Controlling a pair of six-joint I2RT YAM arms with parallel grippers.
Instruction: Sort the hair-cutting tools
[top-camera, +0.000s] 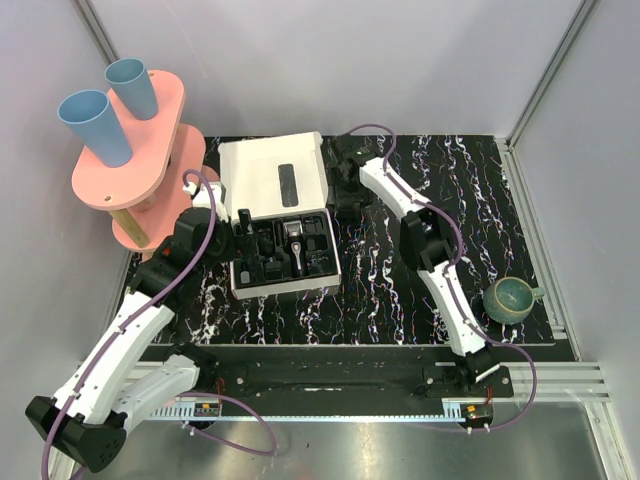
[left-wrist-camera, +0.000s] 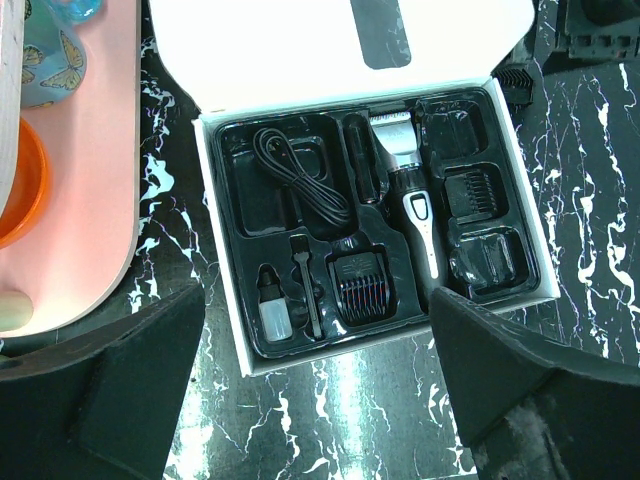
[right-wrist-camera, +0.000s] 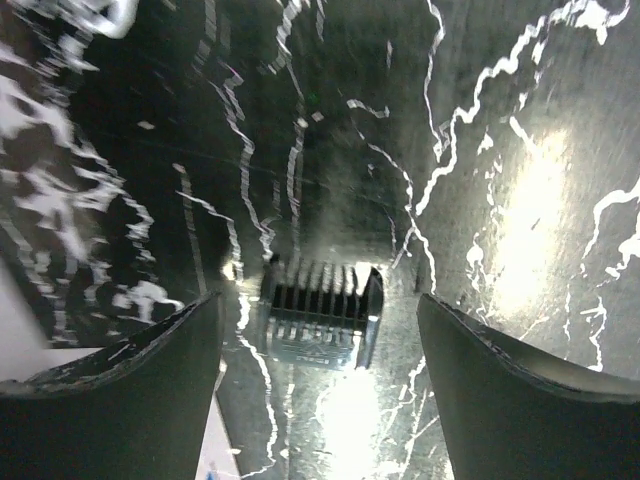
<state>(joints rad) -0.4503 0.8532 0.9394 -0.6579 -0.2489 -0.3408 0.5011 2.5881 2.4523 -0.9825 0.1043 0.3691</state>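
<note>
The white box's black tray holds the slim black clipper with a grey head, a black comb attachment and another comb. The tray also shows in the top view. My left gripper is open and empty, hovering high beside the box; in the top view it is at the box's left side. My right gripper is open, its fingers either side of a loose comb attachment lying on the table. In the top view it is right of the box lid.
The open white lid lies behind the tray. A black cable, small bottle and brush sit in the tray. A dark teal mug stands at the right. A pink shelf with blue cups stands at the back left.
</note>
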